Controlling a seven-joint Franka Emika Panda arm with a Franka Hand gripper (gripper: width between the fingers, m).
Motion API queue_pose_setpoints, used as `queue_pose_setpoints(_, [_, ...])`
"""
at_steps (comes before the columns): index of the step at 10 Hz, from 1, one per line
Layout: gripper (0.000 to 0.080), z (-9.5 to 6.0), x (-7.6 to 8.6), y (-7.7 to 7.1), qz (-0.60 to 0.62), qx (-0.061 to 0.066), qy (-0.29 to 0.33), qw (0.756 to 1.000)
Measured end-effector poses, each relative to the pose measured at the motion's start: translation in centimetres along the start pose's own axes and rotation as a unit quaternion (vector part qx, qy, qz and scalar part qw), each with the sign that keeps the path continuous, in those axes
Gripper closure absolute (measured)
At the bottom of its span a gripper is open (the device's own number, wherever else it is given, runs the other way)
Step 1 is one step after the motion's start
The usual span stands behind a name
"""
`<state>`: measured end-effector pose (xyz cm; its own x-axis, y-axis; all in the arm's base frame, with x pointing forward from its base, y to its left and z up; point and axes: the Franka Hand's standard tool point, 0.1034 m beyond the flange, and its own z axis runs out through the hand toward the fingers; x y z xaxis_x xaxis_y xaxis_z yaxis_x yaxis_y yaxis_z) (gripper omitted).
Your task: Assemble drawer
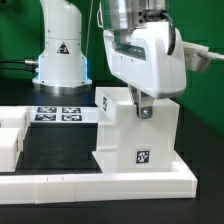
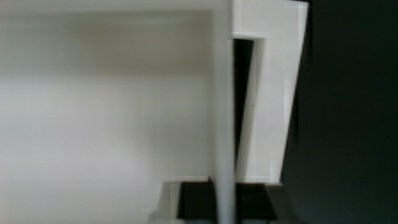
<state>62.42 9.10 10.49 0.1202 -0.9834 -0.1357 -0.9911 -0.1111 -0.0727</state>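
The drawer's box shell (image 1: 135, 140) stands upright on the black tabletop (image 1: 60, 150) in the exterior view. It is to the exterior view's right of the marker board (image 1: 58, 114) and nearer the camera than it. One square tag (image 1: 143, 156) shows on the shell's front face, and another tag (image 1: 103, 100) on the side face turned toward the marker board. The arm (image 1: 145, 50) hangs over the shell, further to the exterior view's right than the marker board. Its jaws reach down to the shell's top edge and look to be touching it. They are clenched on the wall. The robot's base (image 1: 60, 55) rises behind the marker board. A low white rail (image 1: 100, 183) runs along the near side of the tabletop, in front of the marker board. A second white part (image 1: 8, 140), cut off by the picture's edge, lies to the exterior view's left of the marker board; what it is cannot be made out.

In the wrist view a broad, blurred white face (image 2: 107, 110) fills most of the picture. A thin pale edge (image 2: 228, 130) borders it, and the dark finger pads show at the bottom, one on each side of that edge. A white strip shows past the edge, and a dark area (image 2: 352, 120) lies on the strip's other side.
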Motion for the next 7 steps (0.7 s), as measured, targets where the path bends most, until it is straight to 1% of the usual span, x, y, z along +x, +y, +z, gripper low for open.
queue_pose_setpoints(2, [0.0761,-0.02,0.1,-0.94,-0.006,-0.001,0.002,1.0])
queue_pose_setpoints(4, [0.0761,-0.01,0.5,-0.97,-0.061,-0.009,-0.001,0.998])
queue_pose_setpoints(6, [0.0761,0.04,0.23,-0.95,-0.061,-0.01,-0.001,0.998])
queue_pose_setpoints(7, [0.0761,0.06,0.13,-0.92,-0.055,-0.007,0.0,0.998])
